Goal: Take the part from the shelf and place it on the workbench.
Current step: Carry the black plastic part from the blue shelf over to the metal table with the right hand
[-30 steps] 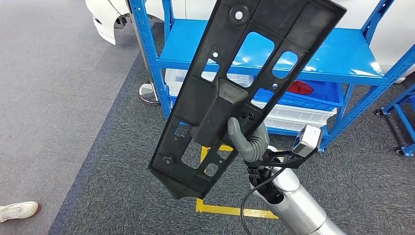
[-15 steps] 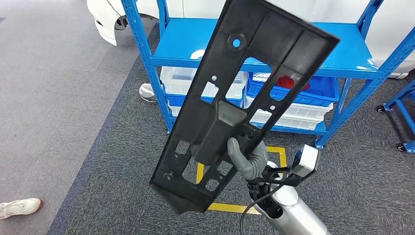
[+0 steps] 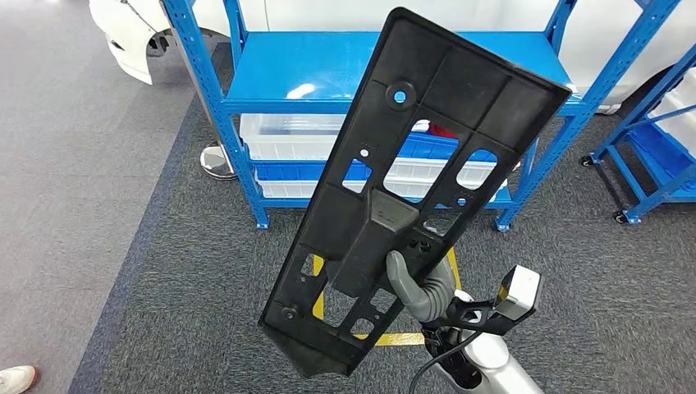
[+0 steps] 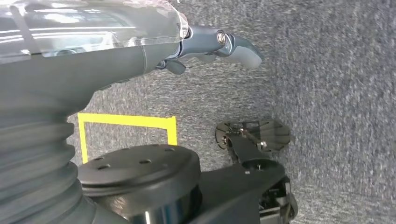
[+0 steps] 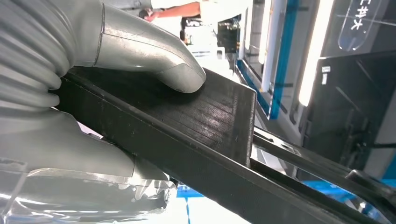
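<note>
The part is a long black plastic panel point(image 3: 418, 139) with several cut-outs, held up tilted in front of me, its upper end toward the shelf. My right hand point(image 3: 420, 283) grips it near its lower third, the grey thumb lying over its face. In the right wrist view the thumb point(image 5: 154, 56) presses on the panel's flat side point(image 5: 205, 116) and its edge runs across the picture. My left hand point(image 4: 219, 44) hangs beside my body over the carpet, fingers apart and holding nothing. The blue shelf point(image 3: 328, 74) stands behind the panel.
White and blue bins point(image 3: 287, 135) fill the shelf's lower level. A second blue rack on castors point(image 3: 648, 139) stands at the right. Yellow floor tape point(image 3: 394, 338) marks the grey carpet below the panel. A white car body point(image 3: 123, 33) is at the far left; a person's shoe point(image 3: 12, 379) at the lower left.
The whole picture has shifted: the shelf now looks farther off and more to the left, so the camera has moved back. The panel stays in my right hand's grip.
</note>
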You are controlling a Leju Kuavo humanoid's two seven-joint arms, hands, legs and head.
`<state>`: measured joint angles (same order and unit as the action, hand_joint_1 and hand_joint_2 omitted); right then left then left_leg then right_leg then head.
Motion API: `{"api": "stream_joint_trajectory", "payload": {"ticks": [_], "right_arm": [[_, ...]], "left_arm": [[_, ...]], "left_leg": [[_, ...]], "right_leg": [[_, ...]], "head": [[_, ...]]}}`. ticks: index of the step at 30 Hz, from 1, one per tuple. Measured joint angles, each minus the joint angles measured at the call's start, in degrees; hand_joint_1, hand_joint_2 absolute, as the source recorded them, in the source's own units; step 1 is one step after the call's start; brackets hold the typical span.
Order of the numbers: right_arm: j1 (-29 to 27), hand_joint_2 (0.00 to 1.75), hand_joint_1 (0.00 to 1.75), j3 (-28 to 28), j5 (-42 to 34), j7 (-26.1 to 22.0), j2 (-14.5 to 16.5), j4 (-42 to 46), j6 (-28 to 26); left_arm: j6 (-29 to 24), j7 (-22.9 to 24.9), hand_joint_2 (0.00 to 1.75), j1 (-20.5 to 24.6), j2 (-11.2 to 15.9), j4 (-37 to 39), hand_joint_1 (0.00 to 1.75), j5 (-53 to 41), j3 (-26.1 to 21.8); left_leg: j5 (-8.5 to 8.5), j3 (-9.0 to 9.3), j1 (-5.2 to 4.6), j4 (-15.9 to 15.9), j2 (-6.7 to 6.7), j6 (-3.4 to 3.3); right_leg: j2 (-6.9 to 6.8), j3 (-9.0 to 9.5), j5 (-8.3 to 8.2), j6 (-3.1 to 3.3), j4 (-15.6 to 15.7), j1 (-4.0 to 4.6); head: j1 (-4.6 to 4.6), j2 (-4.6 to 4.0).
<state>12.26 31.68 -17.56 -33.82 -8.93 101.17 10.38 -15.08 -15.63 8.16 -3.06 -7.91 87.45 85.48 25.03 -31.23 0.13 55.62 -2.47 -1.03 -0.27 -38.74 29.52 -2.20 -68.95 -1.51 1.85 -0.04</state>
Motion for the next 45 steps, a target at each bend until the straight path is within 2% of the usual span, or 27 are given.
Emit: {"api": "stream_joint_trajectory", "payload": {"ticks": [1, 3, 6, 8, 9, 11, 12, 13, 14, 15, 17, 19, 20, 22, 24, 26, 28, 29, 30, 32, 34, 37, 39, 41, 43, 44, 45], "right_arm": [[-0.09, 1.75, 1.55, -0.09, 0.04, 0.03, 0.02, 0.20, 0.00], [-0.21, 1.75, 1.55, -0.31, 0.08, 0.04, 0.18, 0.63, -0.01], [-0.41, 1.75, 1.55, -0.57, 0.11, 0.08, 0.44, 0.98, 0.00], [-0.41, 1.75, 1.55, -0.69, 0.13, 0.11, 0.63, 1.08, 0.03], [-0.38, 1.75, 1.55, -0.73, 0.14, 0.13, 0.80, 1.11, 0.04], [-0.37, 1.75, 1.55, -0.77, 0.14, 0.15, 1.13, 1.12, 0.04], [-0.42, 1.75, 1.55, -0.78, 0.14, 0.17, 1.21, 1.12, 0.04], [-0.46, 1.75, 1.55, -0.79, 0.14, 0.21, 1.24, 1.12, 0.05], [-0.50, 1.75, 1.55, -0.79, 0.14, 0.26, 1.24, 1.12, 0.05], [-0.51, 1.75, 1.55, -0.80, 0.14, 0.28, 1.27, 1.12, 0.06], [-0.45, 1.75, 1.55, -0.84, 0.14, 0.31, 1.40, 1.13, 0.09], [-0.37, 1.75, 1.55, -0.89, 0.14, 0.35, 1.60, 1.17, 0.11], [-0.39, 1.75, 1.55, -0.91, 0.14, 0.38, 1.67, 1.21, 0.12], [-0.76, 1.75, 1.55, -1.09, 0.22, 0.35, 1.71, 1.39, 0.15], [-1.33, 1.75, 1.55, -1.40, 0.48, 0.05, 1.68, 1.71, 0.25], [-2.13, 1.75, 1.55, -1.68, 0.96, -0.43, 1.67, 2.01, 0.54], [-3.32, 1.75, 1.55, -1.87, 1.45, -0.72, 1.66, 2.18, 0.98], [-3.92, 1.75, 1.55, -1.94, 1.66, -0.84, 1.66, 2.21, 1.26], [-4.35, 1.75, 1.55, -1.99, 1.86, -0.96, 1.65, 2.24, 1.53], [-4.79, 1.75, 1.55, -2.14, 2.14, -1.22, 1.66, 2.33, 2.04], [-4.91, 1.75, 1.55, -2.39, 2.19, -1.34, 1.69, 2.47, 2.29], [-5.04, 1.75, 1.55, -3.03, 2.20, -1.31, 1.72, 2.63, 2.70], [-4.98, 1.75, 1.55, -3.42, 2.19, -1.19, 1.84, 2.85, 3.02], [-4.99, 1.75, 1.55, -3.71, 2.22, -0.97, 2.25, 3.00, 3.34], [-5.33, 1.75, 1.55, -4.08, 2.40, -0.58, 2.69, 3.02, 3.86], [-5.56, 1.75, 1.55, -4.30, 2.54, -0.39, 2.80, 3.02, 4.13], [-5.73, 1.75, 1.55, -4.53, 2.70, -0.27, 2.89, 3.02, 4.33]], "left_arm": [[0.00, 0.02, 1.75, 0.06, -0.04, 0.00, 0.00, 0.00, 0.00], [-0.01, 0.03, 1.75, 0.16, -0.08, 0.00, 0.00, 0.00, 0.01], [-0.01, 0.16, 1.75, 0.23, -0.09, 0.00, 0.00, 0.00, 0.02], [0.00, 0.20, 1.75, 0.30, -0.09, 0.00, 0.00, 0.00, 0.02], [0.00, 0.19, 1.75, 0.31, -0.09, 0.00, 0.00, 0.00, 0.02], [0.00, 0.16, 1.75, 0.17, -0.08, 0.00, 0.00, 0.01, 0.02], [0.00, 0.17, 1.75, 0.08, -0.07, 0.00, 0.00, 0.01, 0.02], [0.00, 0.17, 1.75, 0.02, -0.07, 0.00, 0.00, 0.02, 0.02], [0.00, 0.17, 1.75, 0.00, -0.07, 0.00, 0.00, 0.02, 0.02], [0.00, 0.16, 1.75, 0.00, -0.07, 0.00, 0.00, 0.02, 0.02], [0.00, 0.14, 1.75, 0.03, -0.04, 0.00, 0.00, 0.02, 0.02], [0.00, 0.07, 1.75, 0.03, -0.01, 0.00, 0.00, 0.02, 0.02], [0.00, 0.03, 1.75, 0.03, -0.01, 0.00, 0.00, 0.01, 0.03], [0.03, 0.00, 1.75, 0.12, -0.06, 0.00, 0.00, -0.03, 0.04], [0.05, -0.03, 1.75, 0.16, -0.10, 0.00, 0.00, -0.08, 0.06], [0.04, -0.04, 1.75, -0.12, -0.09, 0.00, 0.00, -0.05, 0.07], [-0.02, -0.01, 1.75, -0.50, -0.11, 0.00, 0.00, 0.11, 0.07], [-0.09, 0.00, 1.75, -0.59, -0.12, 0.00, 0.00, 0.24, 0.07], [-0.16, 0.00, 1.75, -0.61, -0.13, 0.00, 0.00, 0.37, 0.07], [-0.26, -0.01, 1.75, -0.56, -0.17, 0.00, 0.00, 0.59, 0.07], [-0.26, 0.00, 1.75, -0.54, -0.22, 0.00, 0.00, 0.67, 0.07], [-0.21, 0.15, 1.75, -0.49, -0.25, 0.00, 0.00, 0.71, 0.07], [-0.21, 0.31, 1.75, -0.38, -0.25, 0.00, 0.00, 0.72, 0.07], [-0.27, 0.48, 1.75, -0.53, -0.24, 0.00, 0.00, 0.72, 0.07], [-0.33, 0.68, 1.75, -0.78, -0.24, 0.00, 0.00, 0.72, 0.07], [-0.36, 0.75, 1.75, -0.84, -0.24, 0.00, 0.00, 0.72, 0.07], [-0.38, 0.79, 1.75, -0.83, -0.24, 0.00, 0.00, 0.70, 0.07]], "left_leg": [[0.36, -0.22, 0.03, 0.68, -0.48, 0.26], [1.10, -0.63, -0.14, 2.02, -1.20, 0.93], [1.40, -0.70, -0.23, 2.42, -2.11, 1.91], [2.79, -1.15, 0.05, 3.86, -1.03, 2.58], [4.41, -2.04, 0.20, 6.10, -0.02, 2.89], [8.45, -5.13, 0.38, 13.59, 1.51, 3.25], [9.74, -6.59, 0.42, 17.01, 1.72, 3.29], [9.93, -7.28, 0.44, 18.72, 1.83, 3.23], [9.01, -6.91, 0.44, 18.17, 1.94, 3.08], [7.10, -5.40, 0.44, 15.21, 2.31, 2.84], [3.52, -1.47, 0.47, 7.05, 4.74, 2.20], [2.47, 0.50, 0.38, 2.55, 6.76, 1.74], [2.59, 0.61, 0.27, 2.18, 6.78, 1.59], [2.03, 0.77, 0.29, 1.50, 5.54, 1.07], [1.22, 0.94, 0.49, 0.44, 4.04, 0.28], [0.89, 0.78, 0.29, 0.06, 2.45, -0.15], [0.89, 0.53, 0.01, 0.22, 0.83, -0.23], [0.95, 0.41, -0.07, 0.37, 0.04, -0.24], [1.04, 0.31, -0.12, 0.58, -0.69, -0.21], [1.43, 0.15, -0.32, 1.23, -1.98, 0.06], [1.83, 0.12, -0.58, 1.80, -2.99, 0.52], [2.09, 0.17, -0.56, 2.06, -4.08, 1.37], [3.93, -0.63, -0.25, 4.20, -2.11, 2.10], [7.89, -3.30, 0.11, 10.80, 0.78, 2.69], [10.54, -6.14, 0.31, 17.59, 1.71, 3.00], [10.29, -6.49, 0.37, 18.51, 1.80, 3.03], [8.91, -5.77, 0.42, 17.10, 1.93, 2.96]], "right_leg": [[-1.07, 2.01, -1.40, 0.01, 3.79, -0.03], [-2.45, 4.52, -2.93, 0.73, 8.80, 0.11], [-1.51, 4.34, -3.09, 2.22, 9.13, 0.36], [-0.63, 4.20, -3.52, 2.97, 9.45, 0.16], [-0.21, 4.13, -3.72, 3.27, 9.58, 0.03], [0.79, 3.82, -3.98, 3.56, 9.58, 0.09], [1.40, 3.67, -4.10, 3.59, 9.57, 0.15], [2.07, 3.56, -4.22, 3.56, 9.55, 0.20], [2.77, 3.52, -4.32, 3.48, 9.54, 0.23], [3.48, 3.53, -4.42, 3.36, 9.54, 0.23], [4.78, 3.46, -4.66, 3.00, 9.54, 0.19], [5.97, 3.02, -5.08, 2.32, 9.59, -0.05], [6.59, 2.79, -5.37, 1.86, 9.71, -0.18], [7.27, 2.46, -5.75, 1.00, 10.02, -0.24], [5.01, 1.24, -3.90, 0.65, 7.67, 0.11], [1.80, -1.73, 0.24, 0.62, 0.75, 0.26], [0.83, -4.00, 2.68, 0.49, -5.16, 0.24], [0.64, -3.62, 2.33, 0.47, -5.21, 0.24], [0.32, -2.10, 1.07, 0.52, -3.01, 0.26], [-1.90, 2.75, -1.81, 1.00, 4.89, 0.58], [-3.63, 5.28, -2.82, 1.79, 9.56, 1.06], [-2.31, 5.04, -3.17, 2.79, 10.16, 1.15], [-1.17, 4.86, -3.66, 3.45, 10.50, 0.79], [0.07, 4.61, -4.00, 3.83, 10.57, 0.64], [1.50, 4.36, -4.19, 3.90, 10.48, 0.67], [2.25, 4.28, -4.26, 3.84, 10.41, 0.67], [3.02, 4.24, -4.33, 3.76, 10.34, 0.67]], "head": [[0.00, 0.00], [0.01, 0.00], [0.01, 0.00], [0.01, 0.00], [0.01, 0.00], [0.01, 0.00], [0.01, 0.00], [0.01, 0.00], [0.01, 0.00], [0.01, 0.00], [0.01, 0.00], [0.01, 0.00], [0.01, 0.00], [0.01, 0.00], [-0.03, 0.00], [-0.06, 0.00], [-0.05, 0.00], [-0.05, 0.00], [-0.05, 0.00], [-0.05, 0.00], [-0.05, 0.00], [-0.05, 0.00], [-0.05, 0.00], [-0.04, 0.00], [-0.04, 0.00], [-0.04, 0.00], [-0.04, 0.00]]}}
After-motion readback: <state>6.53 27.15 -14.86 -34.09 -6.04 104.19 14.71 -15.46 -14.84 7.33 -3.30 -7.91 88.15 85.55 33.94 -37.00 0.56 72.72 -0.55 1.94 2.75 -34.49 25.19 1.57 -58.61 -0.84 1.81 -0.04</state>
